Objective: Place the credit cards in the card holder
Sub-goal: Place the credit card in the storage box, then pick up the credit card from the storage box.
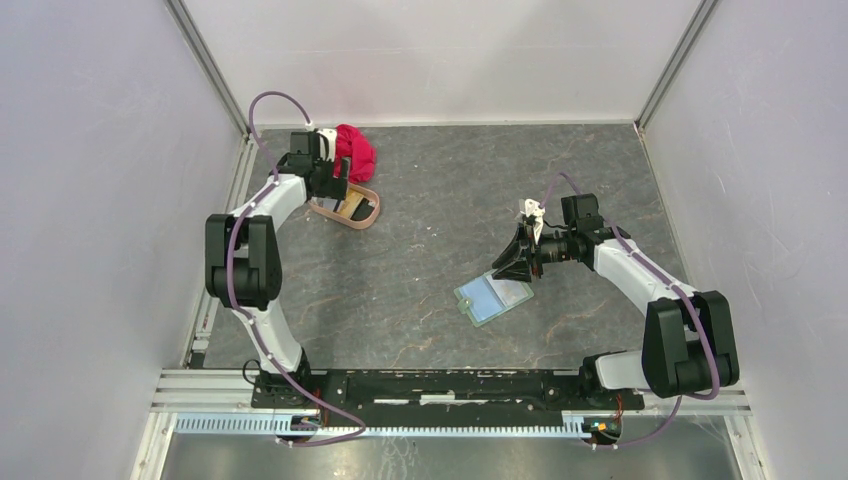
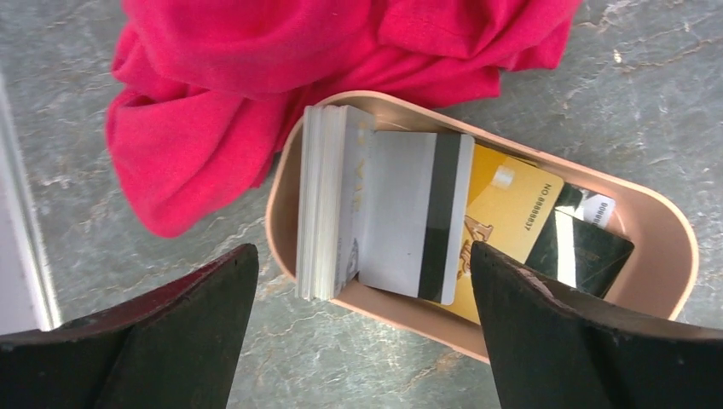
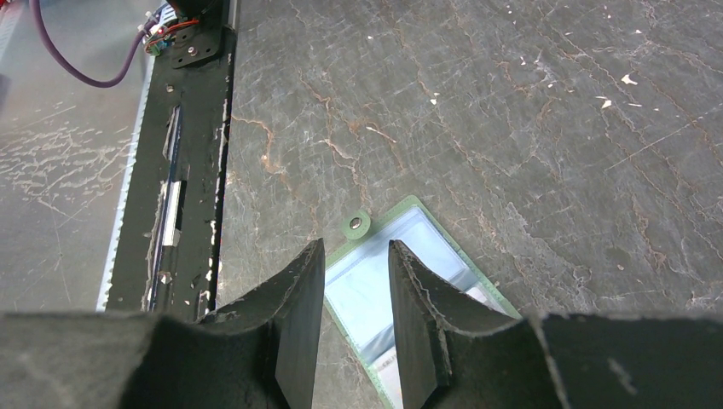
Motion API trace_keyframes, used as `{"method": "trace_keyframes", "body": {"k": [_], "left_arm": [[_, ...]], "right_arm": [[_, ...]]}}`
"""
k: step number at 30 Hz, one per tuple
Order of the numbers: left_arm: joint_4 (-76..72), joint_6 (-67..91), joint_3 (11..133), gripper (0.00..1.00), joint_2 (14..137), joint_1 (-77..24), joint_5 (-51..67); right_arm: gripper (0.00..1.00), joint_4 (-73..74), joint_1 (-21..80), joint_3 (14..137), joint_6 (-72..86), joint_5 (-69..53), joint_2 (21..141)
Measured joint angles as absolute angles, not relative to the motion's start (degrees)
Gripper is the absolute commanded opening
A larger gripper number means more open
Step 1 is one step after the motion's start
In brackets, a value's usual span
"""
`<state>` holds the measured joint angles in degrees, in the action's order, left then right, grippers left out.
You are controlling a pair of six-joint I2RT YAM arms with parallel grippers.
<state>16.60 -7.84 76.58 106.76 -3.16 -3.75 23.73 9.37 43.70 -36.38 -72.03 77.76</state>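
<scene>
The credit cards lie in a pinkish-tan oval tray (image 2: 656,221): a stack of white cards (image 2: 324,204) on edge, a silvery-white card with a dark stripe (image 2: 401,213), an orange-gold card (image 2: 511,209) and a dark card (image 2: 588,251). My left gripper (image 2: 365,256) hangs over the tray's near rim, wide open and empty, also visible from above (image 1: 335,185). The card holder (image 1: 493,297) lies unfolded on the table, pale blue pockets up (image 3: 435,247). My right gripper (image 3: 356,247) hovers over its back edge, jaws a little apart, holding nothing.
A crumpled red cloth (image 2: 239,85) lies against the tray's far side, near the back-left corner (image 1: 355,150). White walls close in the grey stone-patterned table. The black base rail (image 3: 183,170) runs along the near edge.
</scene>
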Motion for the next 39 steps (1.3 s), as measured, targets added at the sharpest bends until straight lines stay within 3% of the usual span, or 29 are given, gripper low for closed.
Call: {"method": "trace_keyframes", "body": {"k": [16,32,39], "left_arm": [[13.6,-9.2,78.4,1.0,107.3,-2.3,-10.3],[15.8,-10.5,80.8,0.73,114.2,0.3,-7.8],[16.5,-10.5,81.4,0.7,114.6,1.1,-7.4]], "right_arm": [[0.4,24.5,9.4,43.9,-37.0,-72.0,78.6],[0.4,26.1,9.4,44.9,-38.8,-72.0,80.1],[0.4,26.3,9.4,44.9,-38.9,-72.0,80.4]]}}
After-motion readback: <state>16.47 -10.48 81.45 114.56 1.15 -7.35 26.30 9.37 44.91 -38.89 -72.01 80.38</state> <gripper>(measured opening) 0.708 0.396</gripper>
